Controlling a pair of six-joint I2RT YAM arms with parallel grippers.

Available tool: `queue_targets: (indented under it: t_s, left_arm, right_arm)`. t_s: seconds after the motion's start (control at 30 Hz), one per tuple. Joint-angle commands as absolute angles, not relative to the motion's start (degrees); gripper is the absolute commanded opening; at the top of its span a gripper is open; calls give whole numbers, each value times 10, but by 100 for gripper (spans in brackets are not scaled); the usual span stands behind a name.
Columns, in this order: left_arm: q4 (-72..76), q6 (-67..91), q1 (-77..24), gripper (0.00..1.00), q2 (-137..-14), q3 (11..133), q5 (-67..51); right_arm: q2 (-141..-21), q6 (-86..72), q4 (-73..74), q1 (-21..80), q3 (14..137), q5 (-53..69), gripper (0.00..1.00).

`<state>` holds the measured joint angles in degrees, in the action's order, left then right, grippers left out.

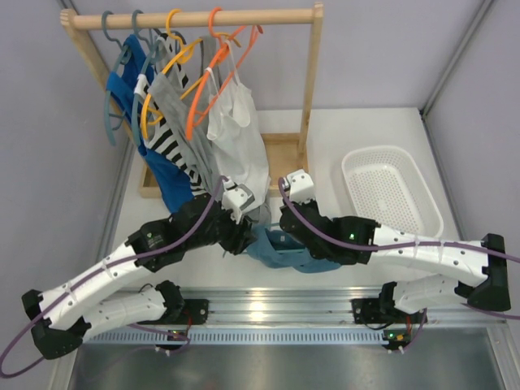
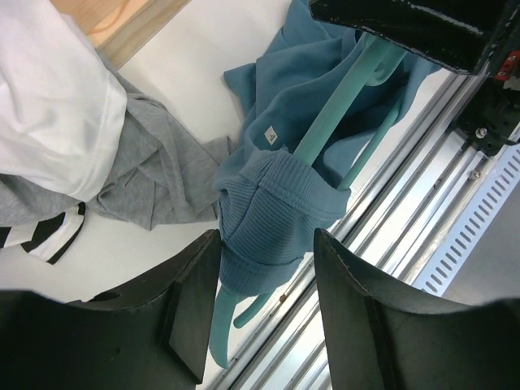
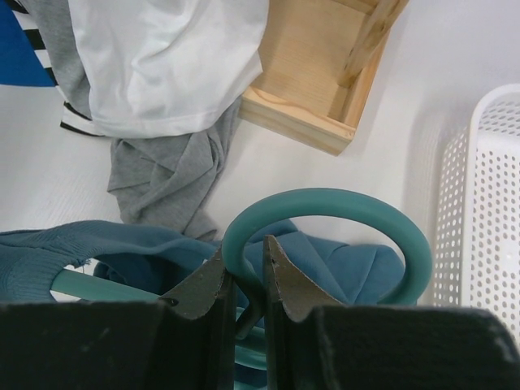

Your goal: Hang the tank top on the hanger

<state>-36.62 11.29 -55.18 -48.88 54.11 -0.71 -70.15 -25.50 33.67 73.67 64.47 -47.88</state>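
Observation:
The dusty teal-blue tank top point(image 1: 280, 250) lies bunched at the table's near middle, draped over the light teal hanger point(image 2: 325, 130). My right gripper point(image 3: 244, 264) is shut on the hanger's neck just below its curved hook point(image 3: 341, 203). My left gripper point(image 2: 264, 284) is open; its jaws stand on either side of a ribbed strap point(image 2: 268, 211) that wraps one hanger arm, whose tip point(image 2: 218, 333) sticks out below. In the top view the left gripper point(image 1: 240, 240) is at the tank top's left edge and the right gripper point(image 1: 302, 244) is over its middle.
A wooden rack point(image 1: 191, 18) at the back holds orange and grey-blue hangers with a royal-blue top point(image 1: 134, 97), striped and grey garments point(image 1: 175, 130) and a white top point(image 1: 236, 130). A white perforated basket point(image 1: 390, 191) stands at the right. A metal rail point(image 1: 276, 305) runs along the near edge.

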Motion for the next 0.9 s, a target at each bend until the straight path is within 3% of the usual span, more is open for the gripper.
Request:
queue_targets:
  t_s: [0.0, 0.27, 0.6, 0.87]
  left_arm:
    - [-353, 88, -548, 54, -495, 537, -14]
    - [-328, 69, -546, 52, -512, 525, -40]
    - [-259, 90, -540, 39, -519, 508, -97]
    - [-208, 115, -540, 34, -520, 493, -123]
  right_arm:
    - [-683, -250, 312, 749, 647, -480, 0]
    - [-677, -235, 306, 750, 649, -473, 0]
    - [-667, -233, 305, 753, 649, -468, 0]
    - [-674, -228, 307, 762, 659, -473, 0]
